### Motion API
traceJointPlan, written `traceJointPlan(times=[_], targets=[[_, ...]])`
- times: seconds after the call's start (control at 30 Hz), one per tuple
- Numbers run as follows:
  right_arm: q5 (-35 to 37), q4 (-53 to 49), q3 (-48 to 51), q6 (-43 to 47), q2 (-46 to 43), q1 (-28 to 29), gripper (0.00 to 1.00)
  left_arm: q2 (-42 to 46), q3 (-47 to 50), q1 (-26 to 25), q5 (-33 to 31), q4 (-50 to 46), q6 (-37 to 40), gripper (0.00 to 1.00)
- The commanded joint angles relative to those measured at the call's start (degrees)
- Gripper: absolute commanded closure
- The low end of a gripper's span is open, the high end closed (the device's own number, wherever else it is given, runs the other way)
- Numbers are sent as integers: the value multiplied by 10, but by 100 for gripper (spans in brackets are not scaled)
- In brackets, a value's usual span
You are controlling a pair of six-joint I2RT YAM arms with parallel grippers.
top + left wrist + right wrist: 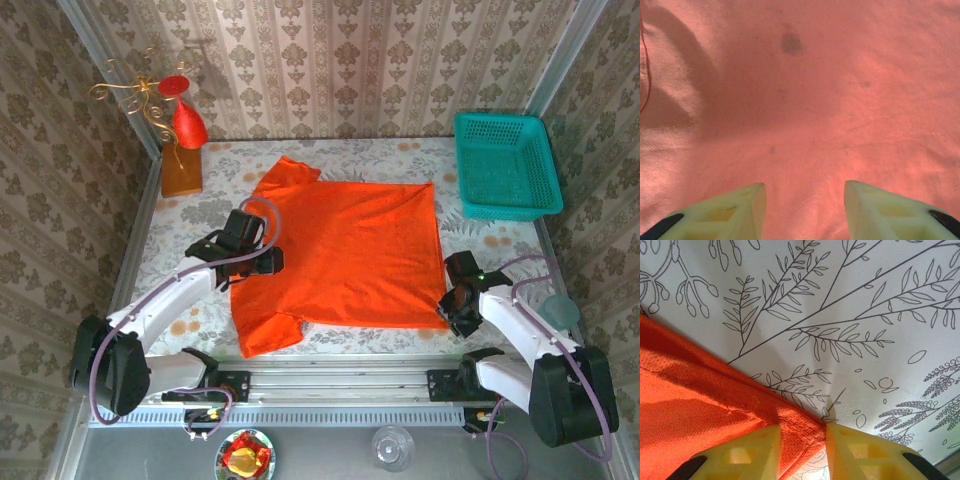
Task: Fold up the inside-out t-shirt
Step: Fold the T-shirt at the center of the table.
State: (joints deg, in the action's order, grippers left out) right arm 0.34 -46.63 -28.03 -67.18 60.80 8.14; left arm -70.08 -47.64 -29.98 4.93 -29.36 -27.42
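The orange-red t-shirt [350,250] lies spread flat on the patterned table, one sleeve toward the back left and one toward the near left. My left gripper [260,260] hovers low over the shirt's left side, near the sleeves. In the left wrist view its fingers stand apart over smooth fabric [815,100], and the gripper [805,200] is open with nothing pinched. My right gripper [452,300] is at the shirt's near right corner. In the right wrist view that corner [805,432] lies between the two yellow fingers, slightly wrinkled, and the gripper [803,437] is narrowly open around it.
A teal basket [505,165] stands at the back right. A glossy red wine glass hangs upside down on a gold wire [188,125] stand with a wooden base [181,172] at the back left. Bare leaf-patterned tablecloth [865,315] runs right of the shirt's edge. Walls close the sides.
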Motion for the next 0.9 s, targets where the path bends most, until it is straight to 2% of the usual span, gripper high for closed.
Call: traceJointPlan(times=[0.0,0.17,0.33,0.6,0.87], targets=[[23,-38,-10,-21,-8,-1,69,20,-2,-4,-14,-12,-11,54],[23,-76,-22,-38,-26,-1,69,18,-5,-4,-13,-10,-10,54],[15,-72,-18,-55,-23,-1,63,16,-5,-4,-13,-4,-10,54],[-24,4,15,-70,38,-1,63,19,-1,-3,-16,-6,-6,54],[-12,3,10,-64,41,-2,73,27,3,-3,-17,-8,-6,53]])
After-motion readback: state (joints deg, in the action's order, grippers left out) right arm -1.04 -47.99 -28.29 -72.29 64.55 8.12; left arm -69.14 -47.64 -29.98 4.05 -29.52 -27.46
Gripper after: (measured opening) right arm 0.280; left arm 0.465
